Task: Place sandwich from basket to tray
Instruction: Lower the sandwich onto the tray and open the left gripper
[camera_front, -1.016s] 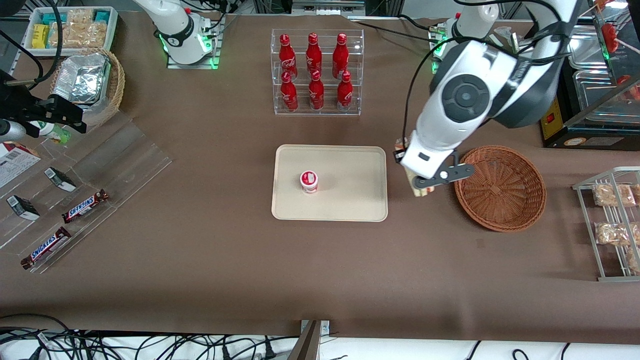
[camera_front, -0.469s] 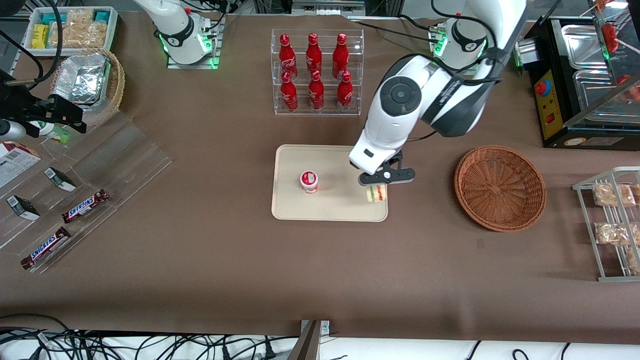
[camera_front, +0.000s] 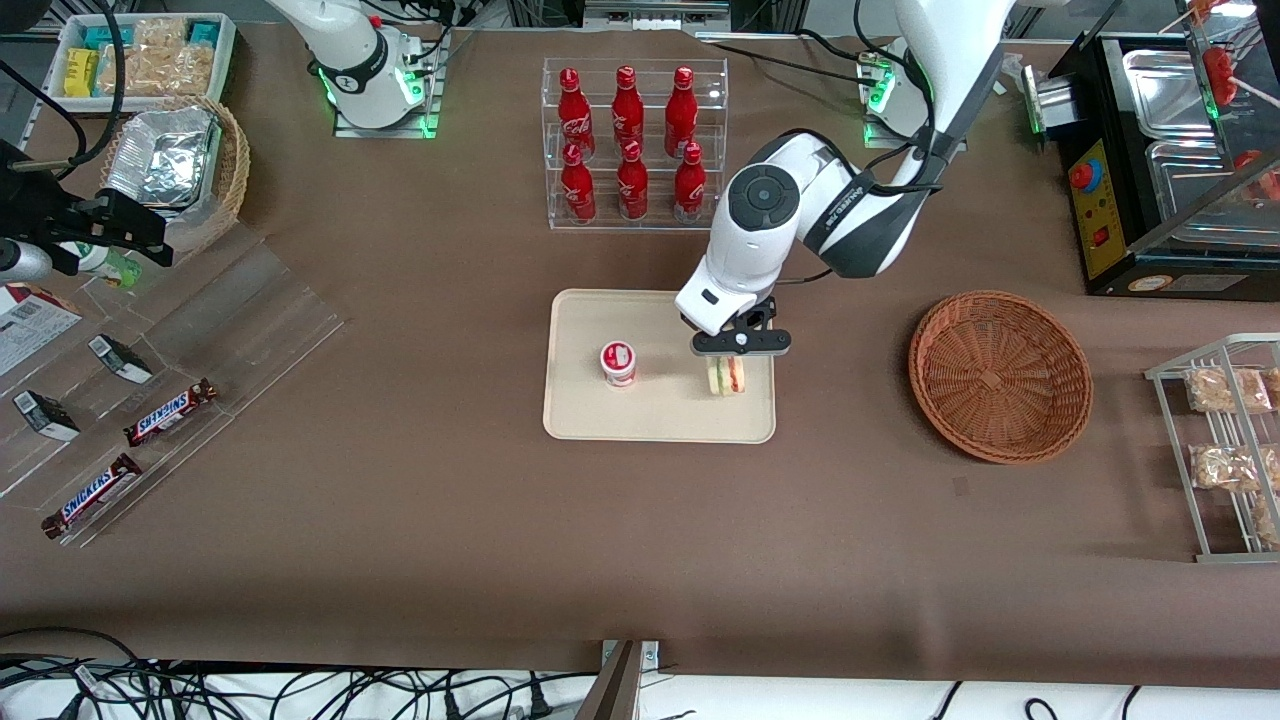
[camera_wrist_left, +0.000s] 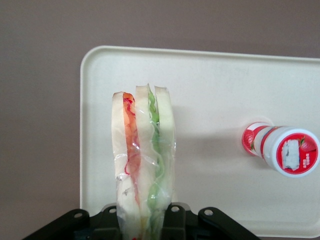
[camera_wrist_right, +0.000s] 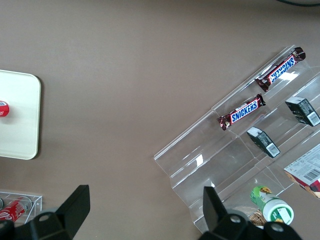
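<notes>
My left gripper (camera_front: 727, 368) is shut on the sandwich (camera_front: 727, 377), a clear-wrapped wedge with white bread and red, green and yellow layers, held over the cream tray (camera_front: 660, 415) near its edge toward the basket. In the left wrist view the sandwich (camera_wrist_left: 145, 165) stands between the gripper (camera_wrist_left: 145, 220) jaws above the tray (camera_wrist_left: 210, 90); I cannot tell whether it touches the tray. The reddish-brown wicker basket (camera_front: 1000, 375) sits empty toward the working arm's end of the table.
A small red-and-white cup (camera_front: 618, 363) stands on the tray, beside the sandwich, also in the left wrist view (camera_wrist_left: 285, 155). A clear rack of red bottles (camera_front: 632, 145) stands farther from the front camera than the tray. A wire rack with snack packets (camera_front: 1225, 450) is past the basket.
My gripper carried the sandwich from beside the basket over the tray's edge, then a little farther in toward the cup and lower.
</notes>
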